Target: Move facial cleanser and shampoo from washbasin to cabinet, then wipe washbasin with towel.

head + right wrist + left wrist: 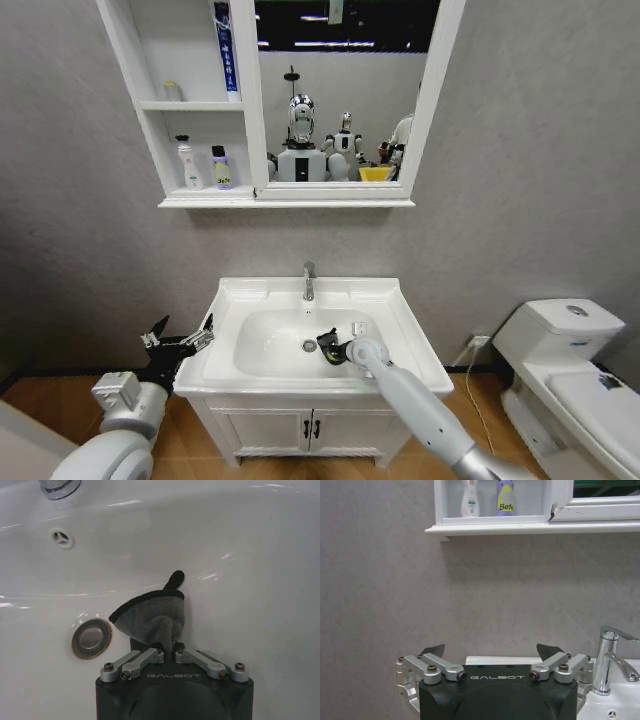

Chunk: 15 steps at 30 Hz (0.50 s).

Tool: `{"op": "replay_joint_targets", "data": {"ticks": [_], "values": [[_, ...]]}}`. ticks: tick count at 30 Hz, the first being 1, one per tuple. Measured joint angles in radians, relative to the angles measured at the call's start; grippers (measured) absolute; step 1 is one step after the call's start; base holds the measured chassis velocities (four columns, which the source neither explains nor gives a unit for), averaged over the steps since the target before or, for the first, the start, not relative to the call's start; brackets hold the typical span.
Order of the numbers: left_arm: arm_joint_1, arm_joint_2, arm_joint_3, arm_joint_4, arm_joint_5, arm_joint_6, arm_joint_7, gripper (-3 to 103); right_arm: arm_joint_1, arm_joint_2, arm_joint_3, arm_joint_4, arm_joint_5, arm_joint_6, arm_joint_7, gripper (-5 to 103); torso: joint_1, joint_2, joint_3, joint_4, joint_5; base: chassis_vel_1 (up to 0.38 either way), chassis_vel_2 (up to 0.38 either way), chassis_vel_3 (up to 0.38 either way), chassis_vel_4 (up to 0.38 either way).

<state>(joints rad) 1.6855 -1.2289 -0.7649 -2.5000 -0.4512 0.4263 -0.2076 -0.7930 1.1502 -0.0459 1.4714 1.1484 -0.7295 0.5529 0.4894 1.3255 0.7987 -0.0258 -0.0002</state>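
Observation:
The white washbasin (400, 345) sits below the cabinet (150, 150). My right gripper (330, 348) (169, 652) is down in the bowl beside the drain (91, 638), shut on the dark grey towel (150, 617), which presses on the porcelain. A white bottle (188, 165) (470, 497) and a purple bottle (221, 168) (505, 497) stand on the cabinet's lowest shelf; I cannot tell which is the facial cleanser and which the shampoo. My left gripper (180, 340) (492, 650) hangs open and empty just left of the basin's edge.
A chrome tap (309, 281) rises at the basin's back. The mirror (340, 90) joins the cabinet, where a blue tube (227, 50) leans on an upper shelf. A white toilet (570, 380) stands to the right. The low vanity (310, 430) is under the basin.

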Motion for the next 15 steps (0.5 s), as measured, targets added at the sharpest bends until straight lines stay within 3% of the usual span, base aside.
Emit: {"op": "replay_joint_targets", "data": {"ticks": [15], "values": [[0.000, 0.000, 0.000, 0.000, 0.000, 0.000, 0.000, 100, -0.005, -0.092, 0.024, 0.046, -0.033, -0.005, 0.015, 5, 0.000, 0.000, 0.000, 0.0000, 0.0001, 0.000, 0.000, 0.000, 0.000]]}}
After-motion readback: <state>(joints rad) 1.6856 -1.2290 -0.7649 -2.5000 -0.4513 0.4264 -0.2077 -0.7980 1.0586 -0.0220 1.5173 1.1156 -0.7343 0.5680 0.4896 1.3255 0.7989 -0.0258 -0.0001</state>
